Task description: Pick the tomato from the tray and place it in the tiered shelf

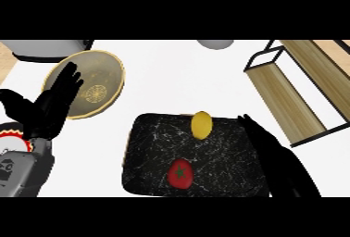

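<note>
Counter (184, 74): white top, carrying everything below.
Tiered shelf (294, 88): upper right, wooden boards in a black wire frame, running off the top and right edges. Nothing sits on the boards that show, so the placing is not yet done.
Tray (153, 152): black, marbled with white veins, lower middle. It is well apart from the shelf, with bare counter between them.
Plate (96, 78): olive with a gold rim and a gold emblem, upper left; it is not part of the job.
Right hand (270, 148): black, fingers fairly straight and open, lying along the tray's right edge with the tips pointing up the view. It holds nothing. The tomato is to its left, apart from it.
Left hand (58, 99): open, fingers up, resting at the left over the plate's near rim; it holds nothing.
Grey objects: a pot-like shape (48, 48) at top left and a rounded one (215, 44) at top middle. Both are cut off, so what they are is unclear.
Lemon (201, 125): yellow, at the tray's far edge, above the tomato and clear of it.
Tomato (180, 173): red with a green star of a stem, on the tray's near half — not yet grasped.
Progress: early, I judge — grasp, carry and placement are all left.
In the way: little; the lemon lies near the path up towards the shelf, and the shelf's wire frame would need clearing.
</note>
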{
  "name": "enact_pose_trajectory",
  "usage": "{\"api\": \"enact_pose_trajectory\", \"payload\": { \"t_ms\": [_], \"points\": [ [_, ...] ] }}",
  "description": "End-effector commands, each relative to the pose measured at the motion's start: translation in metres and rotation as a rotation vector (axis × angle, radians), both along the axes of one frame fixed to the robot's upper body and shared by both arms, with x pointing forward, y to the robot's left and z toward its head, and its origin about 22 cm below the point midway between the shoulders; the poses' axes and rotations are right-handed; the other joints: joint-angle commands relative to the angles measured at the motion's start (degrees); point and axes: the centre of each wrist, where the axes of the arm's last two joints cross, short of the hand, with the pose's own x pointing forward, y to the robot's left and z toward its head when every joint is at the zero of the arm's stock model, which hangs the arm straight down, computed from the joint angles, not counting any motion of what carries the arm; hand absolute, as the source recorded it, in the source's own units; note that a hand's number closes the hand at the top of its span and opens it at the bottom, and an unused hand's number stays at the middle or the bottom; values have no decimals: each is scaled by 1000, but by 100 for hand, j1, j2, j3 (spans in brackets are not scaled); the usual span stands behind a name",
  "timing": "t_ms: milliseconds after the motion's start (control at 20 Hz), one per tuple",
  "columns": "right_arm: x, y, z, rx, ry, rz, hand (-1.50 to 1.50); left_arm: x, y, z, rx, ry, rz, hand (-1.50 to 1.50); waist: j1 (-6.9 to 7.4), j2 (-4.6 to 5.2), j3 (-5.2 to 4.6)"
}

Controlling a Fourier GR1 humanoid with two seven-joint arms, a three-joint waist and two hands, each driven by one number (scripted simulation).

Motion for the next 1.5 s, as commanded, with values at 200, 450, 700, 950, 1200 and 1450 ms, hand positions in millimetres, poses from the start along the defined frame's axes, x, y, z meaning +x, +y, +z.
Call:
{"api": "enact_pose_trajectory", "payload": {
  "t_ms": [200, 450, 700, 950, 1200, 1450],
  "points": [
    [8, 83, 11, -197, 112, -60, -150, 0, -13, -1, -5, -3, -13, 0, 54, 17, 39],
    [21, 116, -11, -321, 214, -54, -150, 7, -4, 8, -14, 7, -24, 0, 21, 21, 37],
    [25, 139, -19, -390, 244, -46, -150, 3, -17, 0, -7, 4, -10, 0, -75, 1, 39],
    [29, 147, -28, -437, 280, -67, -150, -1, 7, -9, -2, 3, 27, 0, -117, 13, 45],
    [20, 153, -40, -450, 281, -63, -150, -1, 3, -13, -10, 8, 15, 0, -89, 16, 49],
    [31, 148, -40, -451, 306, -97, -150, -6, -11, -8, -10, -7, 16, 0, -52, 12, 57]
  ]
}}
